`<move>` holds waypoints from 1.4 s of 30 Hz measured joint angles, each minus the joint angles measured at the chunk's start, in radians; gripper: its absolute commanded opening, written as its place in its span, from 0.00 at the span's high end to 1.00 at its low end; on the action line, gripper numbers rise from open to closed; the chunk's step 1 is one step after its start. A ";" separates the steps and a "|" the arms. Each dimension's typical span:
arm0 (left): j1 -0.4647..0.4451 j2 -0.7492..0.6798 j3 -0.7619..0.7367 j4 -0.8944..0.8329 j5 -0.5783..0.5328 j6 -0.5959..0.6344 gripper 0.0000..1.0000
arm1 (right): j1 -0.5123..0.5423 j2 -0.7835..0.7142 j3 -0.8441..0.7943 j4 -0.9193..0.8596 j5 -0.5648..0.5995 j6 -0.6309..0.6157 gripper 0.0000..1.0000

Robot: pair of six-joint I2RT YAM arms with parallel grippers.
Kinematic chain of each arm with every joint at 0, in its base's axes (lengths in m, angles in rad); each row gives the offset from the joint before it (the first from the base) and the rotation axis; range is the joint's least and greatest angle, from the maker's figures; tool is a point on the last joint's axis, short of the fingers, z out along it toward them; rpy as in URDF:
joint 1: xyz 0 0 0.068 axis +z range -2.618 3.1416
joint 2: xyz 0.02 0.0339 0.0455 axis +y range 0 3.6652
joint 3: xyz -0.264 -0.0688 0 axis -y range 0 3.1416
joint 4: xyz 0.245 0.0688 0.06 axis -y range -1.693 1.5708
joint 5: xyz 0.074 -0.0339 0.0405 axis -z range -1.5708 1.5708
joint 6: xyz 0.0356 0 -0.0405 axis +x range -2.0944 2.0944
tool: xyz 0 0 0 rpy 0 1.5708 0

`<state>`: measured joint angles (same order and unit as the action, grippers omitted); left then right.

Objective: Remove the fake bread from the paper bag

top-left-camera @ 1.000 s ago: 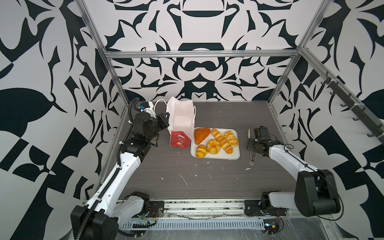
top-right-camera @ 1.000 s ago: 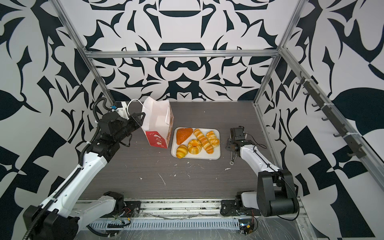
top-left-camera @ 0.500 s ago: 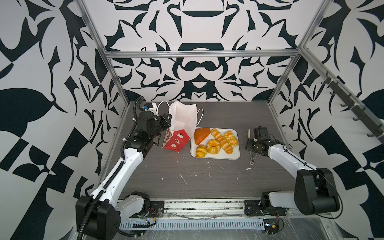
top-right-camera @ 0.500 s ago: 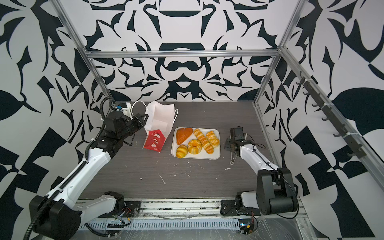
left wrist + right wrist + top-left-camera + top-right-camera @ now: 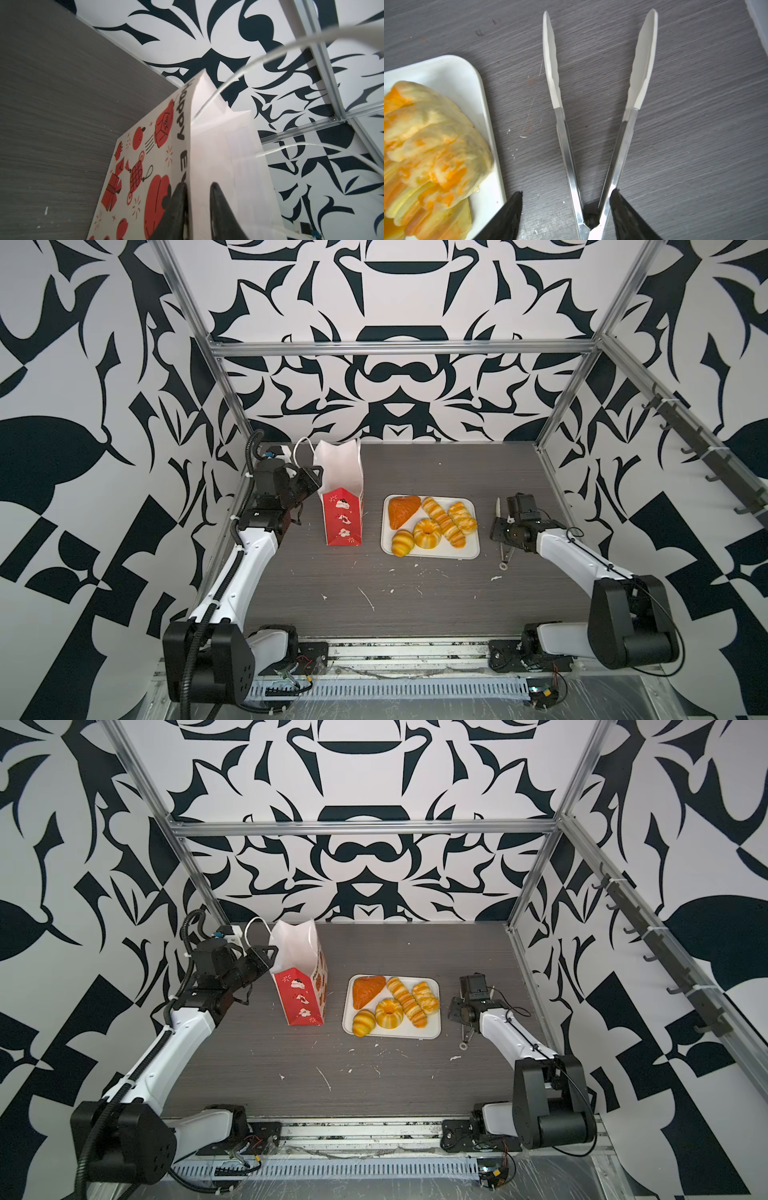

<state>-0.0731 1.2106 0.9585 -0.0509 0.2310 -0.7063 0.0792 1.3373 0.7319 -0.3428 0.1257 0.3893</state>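
Observation:
The paper bag [image 5: 343, 508] [image 5: 300, 992] stands upright at the left, red with printed motifs and a white lining. No bread shows in its open mouth. My left gripper [image 5: 315, 473] [image 5: 197, 185] is open. Its jaws straddle the bag's [image 5: 145, 166] top edge, one finger outside and one on the lining, with a gap between them. The fake bread lies on the white tray [image 5: 469, 553]: a triangle [image 5: 402, 508], a twist [image 5: 442, 519], a ring bun [image 5: 428, 533] and two rolls [image 5: 402, 542]. My right gripper [image 5: 500, 531] [image 5: 566, 192] stands open to the right of the tray.
Metal tongs [image 5: 623, 135] [image 5: 497, 508] with white tips lie spread on the table between my right fingers. Neither finger touches a tong arm. The tray's corner [image 5: 471, 68] is just beside them. The bag's cord handles [image 5: 270, 52] loop close to the left wrist camera.
The bag was tilted in my left gripper and now stands upright on the table. The left jaws have parted from its edge. The right arm has not moved.

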 measured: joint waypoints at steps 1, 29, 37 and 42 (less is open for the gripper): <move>0.009 0.006 0.000 0.000 0.008 0.004 0.63 | 0.000 0.000 0.000 0.000 -0.001 0.000 0.30; 0.023 -0.462 0.190 -0.345 -0.227 0.178 0.01 | 0.000 -0.003 -0.001 0.004 0.002 0.000 0.31; 0.025 -0.756 -0.203 -0.068 -0.650 0.350 0.01 | 0.001 -0.181 -0.077 0.058 0.062 -0.006 0.27; 0.026 -0.479 -0.510 0.126 -0.708 0.381 0.01 | 0.019 -0.344 -0.136 0.099 0.092 -0.032 0.24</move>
<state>-0.0471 0.7319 0.4484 0.0753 -0.4774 -0.3248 0.0986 0.9928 0.5961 -0.2440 0.2180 0.3576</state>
